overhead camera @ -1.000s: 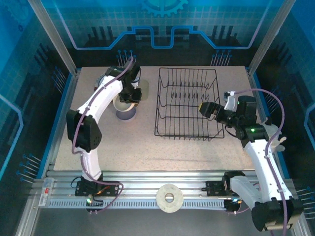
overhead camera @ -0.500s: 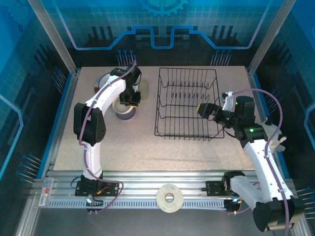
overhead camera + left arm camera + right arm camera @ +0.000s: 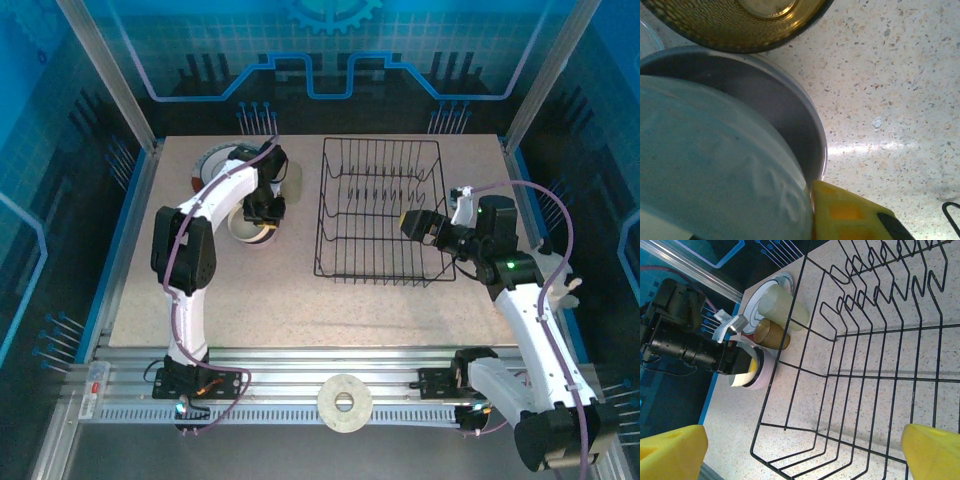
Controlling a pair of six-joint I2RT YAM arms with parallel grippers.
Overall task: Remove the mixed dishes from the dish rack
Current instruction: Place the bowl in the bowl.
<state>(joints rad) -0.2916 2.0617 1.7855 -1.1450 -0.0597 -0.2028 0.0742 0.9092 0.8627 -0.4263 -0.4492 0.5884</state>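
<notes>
Now nesting cream cup [image 3: 705, 165] into lilac cup [image 3: 790, 115] with left gripper [image 3: 746, 365] clamped on it, right gripper [image 3: 408, 222] spread wide by dish rack [image 3: 320, 210]; next needs release.

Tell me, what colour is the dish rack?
Black wire; the dish rack shows best in the top external view.

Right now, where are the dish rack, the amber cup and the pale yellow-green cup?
dish rack [image 3: 380, 212], top view, middle of its wire floor.
amber cup [image 3: 771, 334], right wrist view, its side wall.
pale yellow-green cup [image 3: 783, 309], right wrist view, its side wall.
</notes>
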